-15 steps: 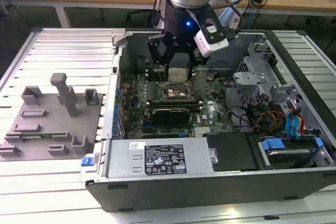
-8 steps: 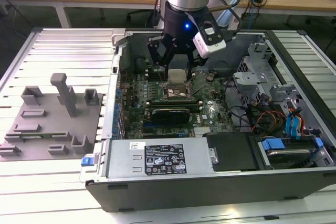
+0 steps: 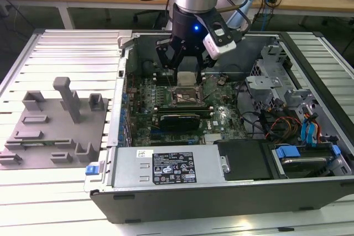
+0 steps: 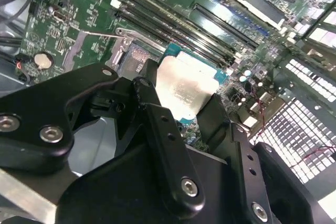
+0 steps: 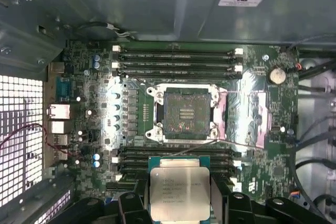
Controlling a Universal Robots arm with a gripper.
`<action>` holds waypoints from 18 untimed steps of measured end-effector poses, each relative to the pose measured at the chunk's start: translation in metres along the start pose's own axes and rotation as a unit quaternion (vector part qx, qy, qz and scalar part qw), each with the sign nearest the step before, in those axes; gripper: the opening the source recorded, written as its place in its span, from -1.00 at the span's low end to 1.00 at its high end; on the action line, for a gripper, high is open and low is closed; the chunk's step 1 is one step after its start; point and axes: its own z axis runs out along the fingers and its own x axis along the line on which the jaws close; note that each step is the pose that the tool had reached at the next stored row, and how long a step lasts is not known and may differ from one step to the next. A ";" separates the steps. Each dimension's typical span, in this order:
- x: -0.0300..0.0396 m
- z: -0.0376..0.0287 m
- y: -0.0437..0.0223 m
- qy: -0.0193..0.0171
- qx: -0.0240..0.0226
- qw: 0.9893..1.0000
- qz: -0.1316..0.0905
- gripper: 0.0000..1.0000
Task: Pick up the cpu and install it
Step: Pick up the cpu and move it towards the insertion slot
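the exterior view looks down at the open computer case (image 3: 221,197); both wrist views hang close over its motherboard (image 5: 262,145), sharing the socket (image 5: 187,114) and cpu (image 5: 179,192)

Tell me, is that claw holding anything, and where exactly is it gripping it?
Yes. The gripper holds the cpu, pinched by two opposite side edges with its silver top left bare, over the motherboard near the empty socket.
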 end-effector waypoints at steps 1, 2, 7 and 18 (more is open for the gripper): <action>0.0000 0.0007 0.0010 -0.001 0.000 1.000 -0.003 0.09; -0.0001 0.0017 0.0022 -0.002 0.000 1.000 -0.006 0.09; -0.0003 0.0077 0.0111 -0.006 0.000 1.000 -0.017 0.09; -0.0003 0.0223 0.0220 -0.011 0.000 1.000 -0.025 0.09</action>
